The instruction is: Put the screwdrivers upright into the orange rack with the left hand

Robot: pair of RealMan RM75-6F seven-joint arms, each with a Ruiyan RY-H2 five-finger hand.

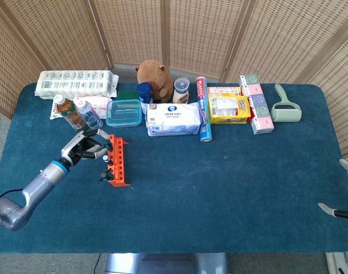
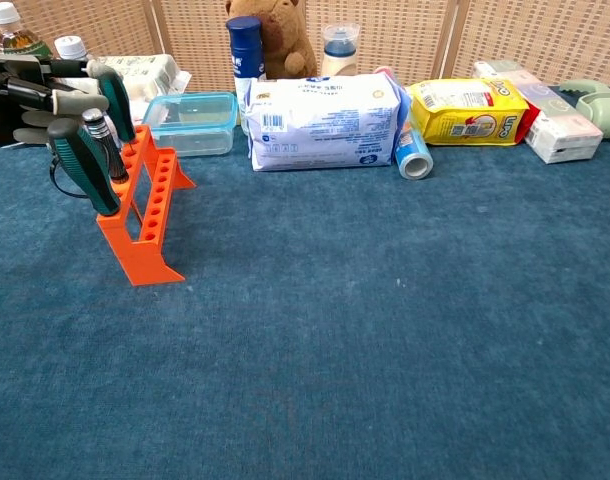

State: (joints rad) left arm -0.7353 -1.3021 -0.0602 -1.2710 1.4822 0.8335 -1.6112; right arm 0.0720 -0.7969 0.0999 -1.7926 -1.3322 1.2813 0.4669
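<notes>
The orange rack (image 1: 118,162) (image 2: 147,220) stands on the blue table, left of the middle. A green-handled screwdriver (image 2: 82,165) (image 1: 104,176) leans in its near end. Just behind it, a slimmer dark screwdriver (image 2: 105,137) (image 1: 105,158) stands in the rack. My left hand (image 1: 85,147) (image 2: 43,92) is at the rack's far end and grips a third green-handled screwdriver (image 2: 116,97), handle up, over the far holes; its tip is hidden behind the rack. Only fingertips of my right hand (image 1: 346,166) show at the right edge of the head view.
Two bottles (image 1: 71,112) and a clear lidded box (image 1: 124,112) stand just behind the hand and rack. A white wipes pack (image 1: 174,119), a plush toy (image 1: 154,78), a yellow packet (image 1: 228,108) and boxes line the back of the table.
</notes>
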